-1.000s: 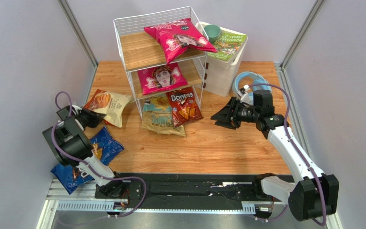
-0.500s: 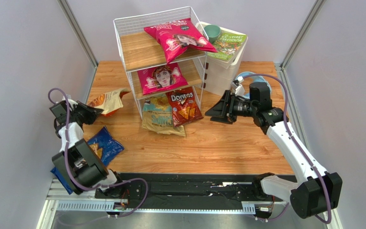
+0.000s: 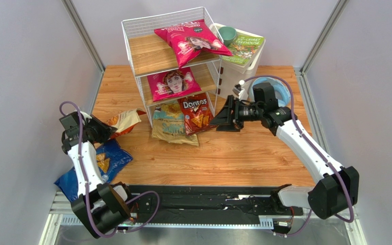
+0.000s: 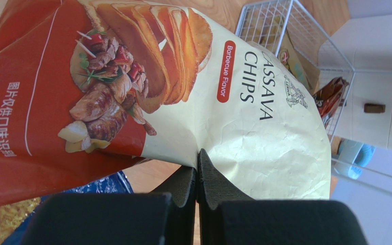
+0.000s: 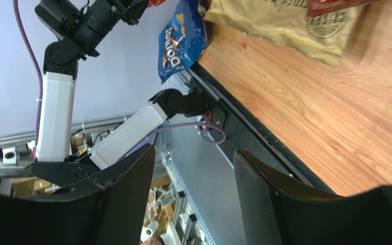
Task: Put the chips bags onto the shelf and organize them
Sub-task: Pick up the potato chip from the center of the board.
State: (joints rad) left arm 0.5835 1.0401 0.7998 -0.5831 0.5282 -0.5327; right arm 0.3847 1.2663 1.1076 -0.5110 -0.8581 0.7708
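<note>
Orange-and-cream bag [image 4: 223,102] pinched at edge by left gripper [image 4: 198,159], jaws closed; right gripper [image 5: 193,153] open, empty, beside shelf [image 3: 147,52].

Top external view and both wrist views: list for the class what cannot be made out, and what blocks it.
Blue Doritos bag: top view, middle covered by the left arm.
Cassava chips bag: left wrist view, cut off at top and left edges.
Tan-and-teal chips bag: top view, upper part hidden under the middle tier of the shelf.
Light blue round object: top view, mostly behind the right arm.
</note>
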